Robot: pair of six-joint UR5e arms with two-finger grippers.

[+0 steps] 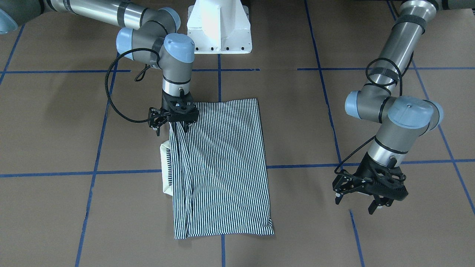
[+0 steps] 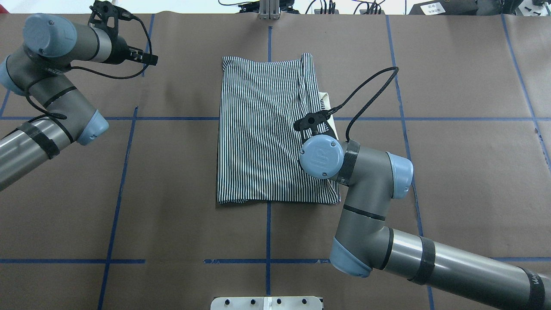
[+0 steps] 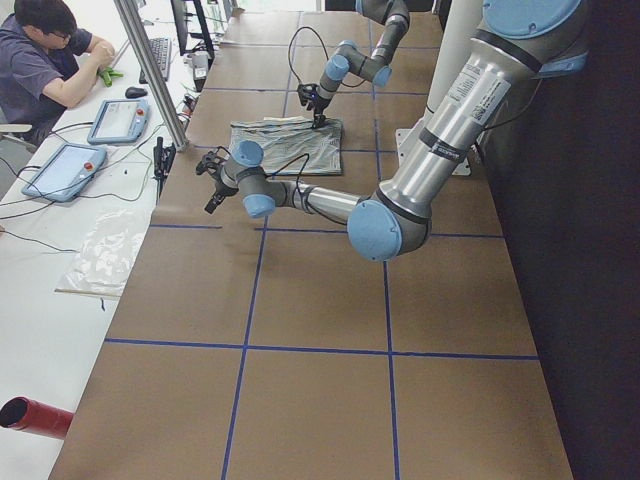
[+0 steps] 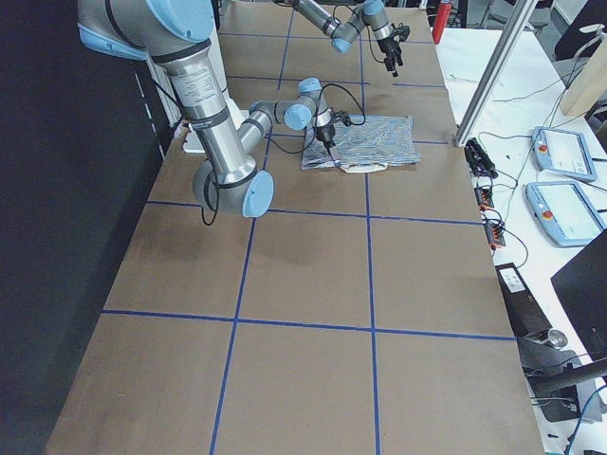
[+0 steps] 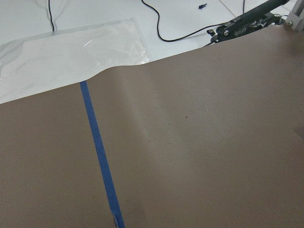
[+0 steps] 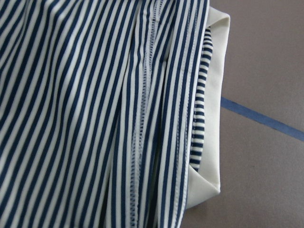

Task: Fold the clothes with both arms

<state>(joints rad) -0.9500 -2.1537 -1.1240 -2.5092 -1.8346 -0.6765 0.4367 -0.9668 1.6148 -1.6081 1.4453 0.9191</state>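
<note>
The striped shirt (image 1: 222,167) lies folded into a long rectangle on the brown table, also seen in the overhead view (image 2: 262,137). Its cream collar (image 1: 165,174) sticks out from under one long edge, where a lengthwise flap is folded over. My right gripper (image 1: 171,125) hovers just above that edge's corner nearest the robot; its fingers look spread, with gathered cloth beneath them. The right wrist view shows flat stripes (image 6: 85,114) and the collar (image 6: 213,118), no fingers. My left gripper (image 1: 358,204) is open over bare table, well off to the shirt's side.
The white pedestal base (image 1: 219,29) stands at the robot's edge. Blue tape lines (image 1: 92,172) grid the brown paper. Beyond the table's far edge lie a clear plastic sheet (image 5: 71,47) and cables. A person (image 3: 40,60) sits at a side desk with tablets (image 3: 60,170).
</note>
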